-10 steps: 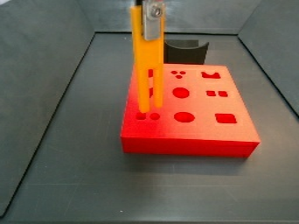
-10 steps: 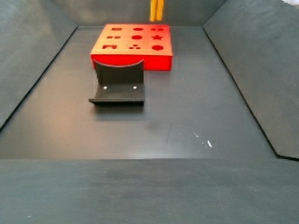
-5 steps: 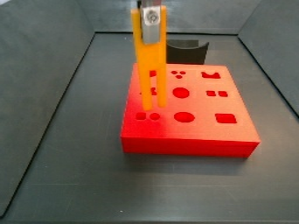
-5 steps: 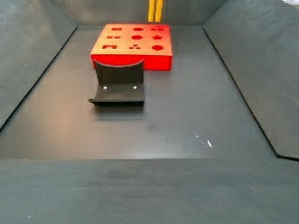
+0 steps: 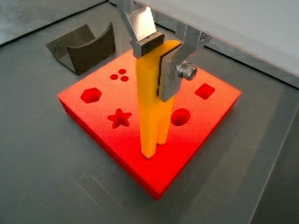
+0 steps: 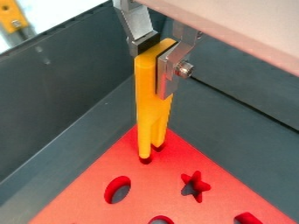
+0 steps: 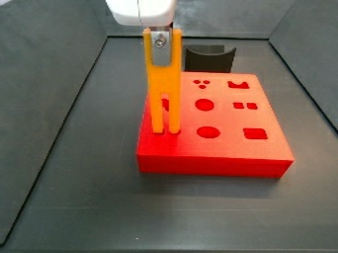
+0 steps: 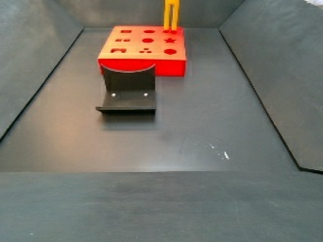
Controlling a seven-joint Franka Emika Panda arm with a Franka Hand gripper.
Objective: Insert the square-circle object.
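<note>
The gripper [image 7: 158, 42] is shut on the top end of the square-circle object [image 7: 161, 89], a long orange-yellow bar held upright. It shows in both wrist views, the gripper [image 5: 162, 59] [image 6: 155, 59] clamping the bar [image 5: 155, 114] [image 6: 149, 122] between silver fingers. Its two prongs point down, and their tips meet the top of the red block [image 7: 231, 143] at a corner [image 6: 176, 171], where the small holes are. How deep they sit cannot be told. In a side view only the bar's part [image 8: 171, 13] above the block [image 8: 143, 57] shows.
The dark fixture [image 7: 209, 56] stands on the floor just beside the red block [image 8: 127, 95] [image 5: 79, 48]. Grey bin walls [image 7: 66, 109] slope up on all sides. The block's top has several other shaped holes, such as a star [image 5: 119, 117].
The gripper has come down with the bar. The prong tips, which hung above the block's corner holes, now reach the block's top there.
</note>
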